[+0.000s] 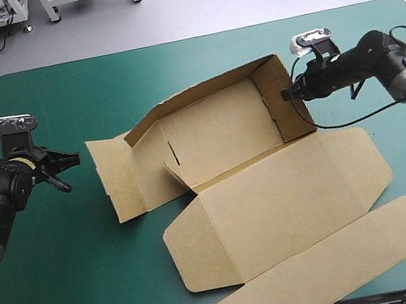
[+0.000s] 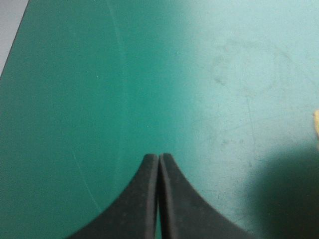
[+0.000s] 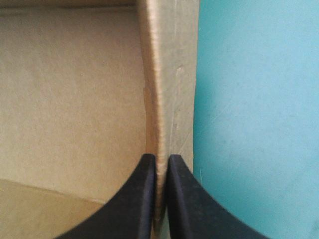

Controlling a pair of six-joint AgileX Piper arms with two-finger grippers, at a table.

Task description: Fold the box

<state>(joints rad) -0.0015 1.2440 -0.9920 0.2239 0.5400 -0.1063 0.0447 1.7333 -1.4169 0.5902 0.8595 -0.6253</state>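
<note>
Brown box [image 1: 257, 190] half-formed: right gripper [image 3: 159, 159] pinches its right wall [image 3: 168, 74] upright. Left gripper [image 2: 159, 157], closed on nothing, should probably raise the box's left side next.

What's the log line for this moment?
box: walls partly raised, lid flat | right gripper: shut on box's right wall | left gripper: shut, empty, over cover, left of box
</note>
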